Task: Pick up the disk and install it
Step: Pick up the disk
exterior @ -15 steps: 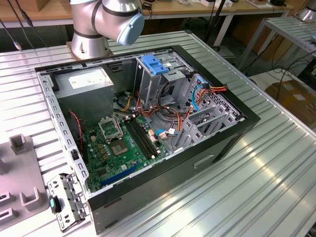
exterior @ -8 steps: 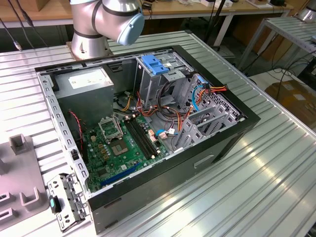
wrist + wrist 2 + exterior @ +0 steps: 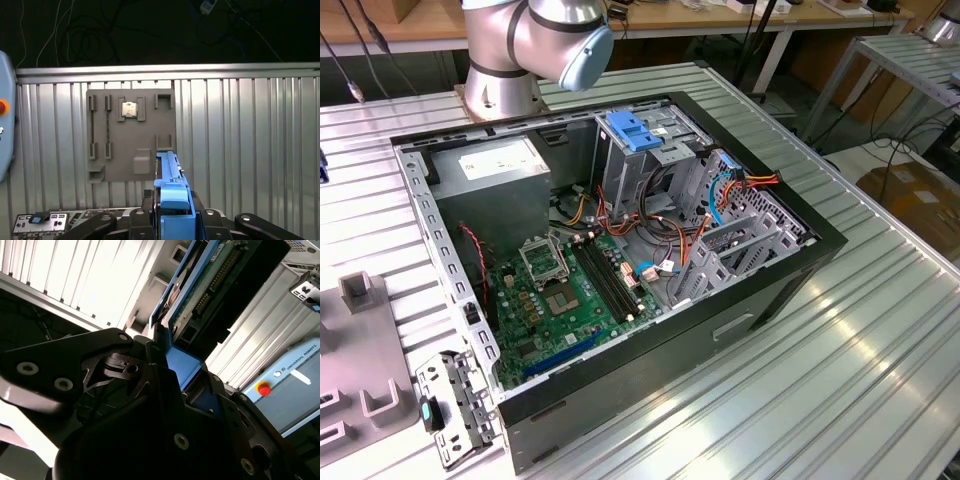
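On my first wrist view the gripper (image 3: 173,207) is clenched on the disk (image 3: 169,167); its black fingers press on either side of the blue plastic rail, and the disk stands edge-on between them. My second wrist view shows the same grasp from the other side; there I see the disk's (image 3: 197,300) green circuit board and its connector row, with the blue rail running down into the jaws. So the disk is in the gripper and not in the computer case (image 3: 650,360).

Behind the disk lies the bench (image 3: 250,150), ribbed aluminium throwing back a lot of light. On it sits a grey fixture plate (image 3: 112,145) carrying a small processor chip (image 3: 129,109); the disk's far end lines up with that plate's edge from this angle. A perforated metal bracket (image 3: 45,222) lies near the gripper body; a teach pendant (image 3: 295,385) with a red button (image 3: 263,388) rests on the bench too.

In the exterior view the case lies open on its side in the middle of the bench (image 3: 820,380); I can see the green motherboard (image 3: 560,300), a grey power supply (image 3: 490,170) and a pale-blue latch plate (image 3: 635,130) on the drive cage. The arm's base (image 3: 520,50) stands beyond the case. The fixture plate (image 3: 360,350) and the bracket (image 3: 450,400) lie at the exterior view's left. Around the bench are wooden tables, a second metal bench (image 3: 910,60), a cardboard box (image 3: 910,200), and dark floor with loose cables (image 3: 75,35).
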### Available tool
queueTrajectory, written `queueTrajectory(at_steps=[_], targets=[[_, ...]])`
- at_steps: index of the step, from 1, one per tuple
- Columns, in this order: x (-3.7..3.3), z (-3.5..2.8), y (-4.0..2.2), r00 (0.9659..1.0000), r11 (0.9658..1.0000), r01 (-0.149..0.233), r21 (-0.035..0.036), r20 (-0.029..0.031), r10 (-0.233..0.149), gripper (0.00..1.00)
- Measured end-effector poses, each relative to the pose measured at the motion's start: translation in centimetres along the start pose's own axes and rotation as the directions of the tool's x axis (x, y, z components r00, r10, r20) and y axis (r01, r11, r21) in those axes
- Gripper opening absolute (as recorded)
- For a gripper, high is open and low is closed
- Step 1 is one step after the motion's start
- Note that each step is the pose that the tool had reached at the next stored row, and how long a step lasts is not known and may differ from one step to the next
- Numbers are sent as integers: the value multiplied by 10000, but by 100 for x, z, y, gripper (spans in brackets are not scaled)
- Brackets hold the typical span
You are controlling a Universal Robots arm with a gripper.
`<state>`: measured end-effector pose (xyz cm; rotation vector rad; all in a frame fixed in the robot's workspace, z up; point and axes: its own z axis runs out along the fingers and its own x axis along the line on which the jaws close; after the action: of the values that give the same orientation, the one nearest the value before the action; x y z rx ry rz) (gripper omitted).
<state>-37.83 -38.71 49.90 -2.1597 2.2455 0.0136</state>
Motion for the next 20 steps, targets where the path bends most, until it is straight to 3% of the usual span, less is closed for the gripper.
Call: queueTrajectory(at_steps=[7, 12, 20], targets=[[136, -2, -48, 10000, 10000, 0, 0, 0, 0, 37], [161, -1, -129, 10000, 10000, -1, 1, 0, 1, 37], [166, 2, -326, 10000, 10000, -1, 0, 0, 1, 37]])
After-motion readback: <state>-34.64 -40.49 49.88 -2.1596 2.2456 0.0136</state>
